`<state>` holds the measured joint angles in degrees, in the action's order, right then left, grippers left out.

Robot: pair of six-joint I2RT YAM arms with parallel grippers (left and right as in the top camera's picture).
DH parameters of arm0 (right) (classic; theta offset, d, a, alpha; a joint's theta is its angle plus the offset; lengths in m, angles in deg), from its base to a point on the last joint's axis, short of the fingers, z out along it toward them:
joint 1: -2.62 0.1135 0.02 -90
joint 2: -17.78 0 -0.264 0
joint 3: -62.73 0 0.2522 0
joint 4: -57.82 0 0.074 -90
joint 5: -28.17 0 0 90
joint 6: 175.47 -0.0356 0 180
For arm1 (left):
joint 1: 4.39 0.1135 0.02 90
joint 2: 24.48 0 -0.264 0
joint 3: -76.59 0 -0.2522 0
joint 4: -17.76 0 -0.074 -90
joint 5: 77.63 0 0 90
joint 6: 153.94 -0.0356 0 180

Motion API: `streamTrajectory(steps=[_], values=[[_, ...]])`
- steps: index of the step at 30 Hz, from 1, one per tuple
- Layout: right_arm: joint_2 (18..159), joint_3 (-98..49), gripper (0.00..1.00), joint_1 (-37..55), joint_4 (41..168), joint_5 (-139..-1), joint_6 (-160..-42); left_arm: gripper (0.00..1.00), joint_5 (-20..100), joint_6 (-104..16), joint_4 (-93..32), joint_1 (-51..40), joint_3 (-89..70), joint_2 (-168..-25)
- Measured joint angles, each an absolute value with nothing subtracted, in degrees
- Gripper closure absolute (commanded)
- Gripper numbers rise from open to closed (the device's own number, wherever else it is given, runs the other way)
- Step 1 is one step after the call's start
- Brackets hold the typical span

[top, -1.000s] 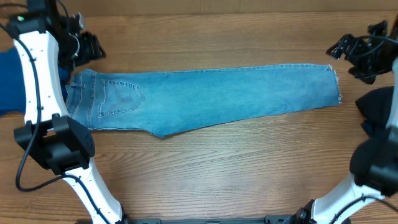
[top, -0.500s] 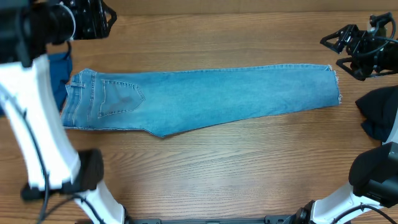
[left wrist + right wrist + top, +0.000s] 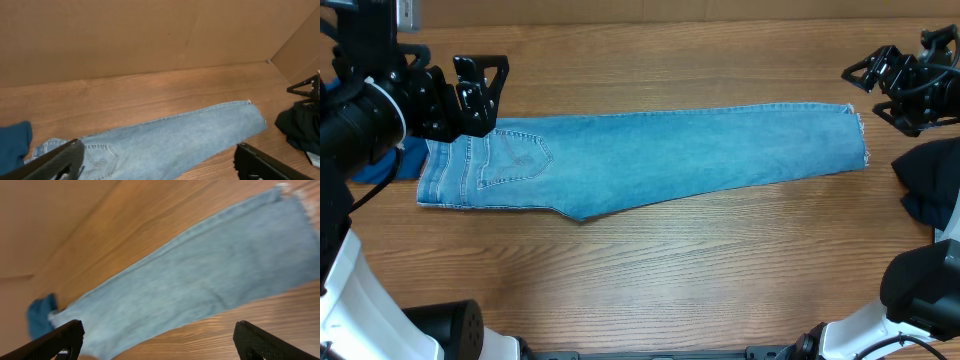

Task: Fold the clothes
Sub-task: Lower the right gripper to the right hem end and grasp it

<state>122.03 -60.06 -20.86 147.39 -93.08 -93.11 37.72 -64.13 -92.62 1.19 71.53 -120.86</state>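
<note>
Pale-blue denim jeans [image 3: 650, 160] lie flat across the table, legs stacked, waistband and pocket at the left, frayed hem [image 3: 863, 135] at the right. My left gripper [image 3: 480, 95] hangs open high above the table, nothing between its fingers; in its wrist view the jeans [image 3: 165, 140] stretch away below the wide-spread left gripper [image 3: 160, 167]. My right gripper [image 3: 872, 90] is open, raised beyond the hem end; its own view shows the jeans [image 3: 200, 275] below the open right gripper [image 3: 162, 342]. A royal-blue garment [image 3: 380, 160] lies beside the waistband, a dark navy one [image 3: 925, 185] at the right.
A cardboard wall [image 3: 150, 35] runs along the table's far side and turns a corner at the right. Bare wooden tabletop [image 3: 670, 280] spans the front of the table. Both arm bases stand at the near edge.
My left gripper has risen high above the table and its jaws have spread wide. The jeans and the right gripper have hardly moved.
</note>
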Motion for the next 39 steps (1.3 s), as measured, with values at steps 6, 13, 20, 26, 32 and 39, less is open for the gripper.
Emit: streamTrajectory(steps=[6, 13, 20, 26, 32, 39], values=[[122.5, -55.8, 0.00, -21.6, 143.5, -87.3, -94.9, 0.00, 37.7, -64.2, -92.7, 1.2, 71.2, -121.6], [131.0, -51.6, 0.00, -24.4, 139.7, -85.4, -92.1, 0.00, 37.7, -64.2, -92.7, 1.2, 71.1, -122.7], [139.3, -50.9, 0.00, -28.4, 136.6, -85.6, -88.1, 0.00, 37.7, -64.2, -92.7, 1.2, 70.8, -122.9], [141.5, -50.8, 0.00, -31.2, 133.8, -85.6, -85.8, 0.00, 37.7, -64.2, -92.7, 1.2, 70.8, -122.9], [143.6, -50.8, 0.00, -31.5, 132.3, -87.4, -84.6, 0.00, 37.7, -64.2, -92.7, 1.2, 70.8, -122.9], [147.8, -51.0, 0.00, -31.4, 130.7, -92.3, -83.9, 0.00, 37.7, -64.2, -92.7, 1.2, 70.8, -122.9]])
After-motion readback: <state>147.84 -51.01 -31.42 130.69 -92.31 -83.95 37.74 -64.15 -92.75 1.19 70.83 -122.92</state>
